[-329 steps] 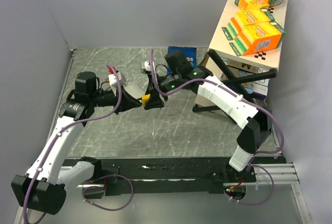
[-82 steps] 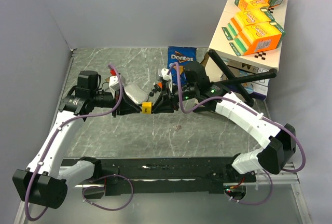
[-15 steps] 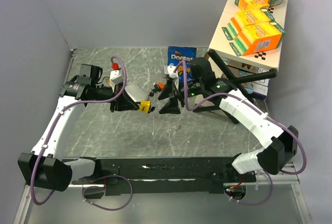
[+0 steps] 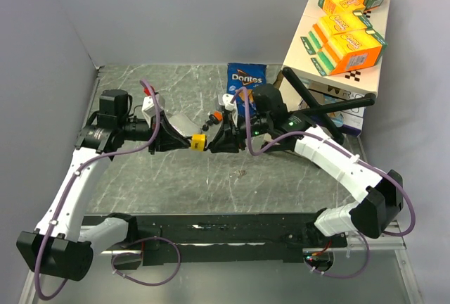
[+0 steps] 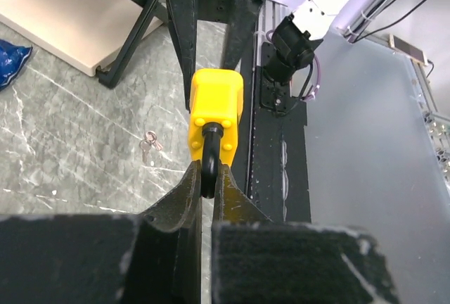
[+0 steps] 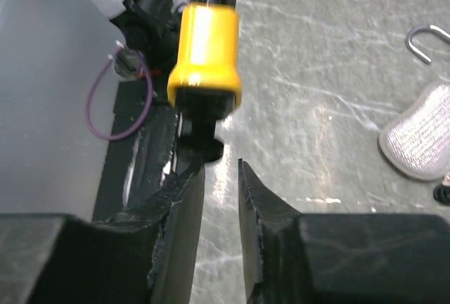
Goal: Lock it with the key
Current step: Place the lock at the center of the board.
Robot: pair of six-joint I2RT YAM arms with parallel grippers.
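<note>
Your left gripper point(image 5: 207, 172) clamps the padlock point(image 5: 216, 103) by its shackle, the key point(image 6: 199, 136) is in, and turning it seemingly remains for your parted right gripper point(image 6: 219, 170).

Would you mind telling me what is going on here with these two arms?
The left gripper is shut on the black shackle of a yellow padlock and holds it out towards the other arm. A black-headed key sticks out of the lock's far end. The right gripper faces that end with its jaws a little apart. The key's head sits just beyond them, not gripped. Nothing shows whether the key has been turned.
</note>
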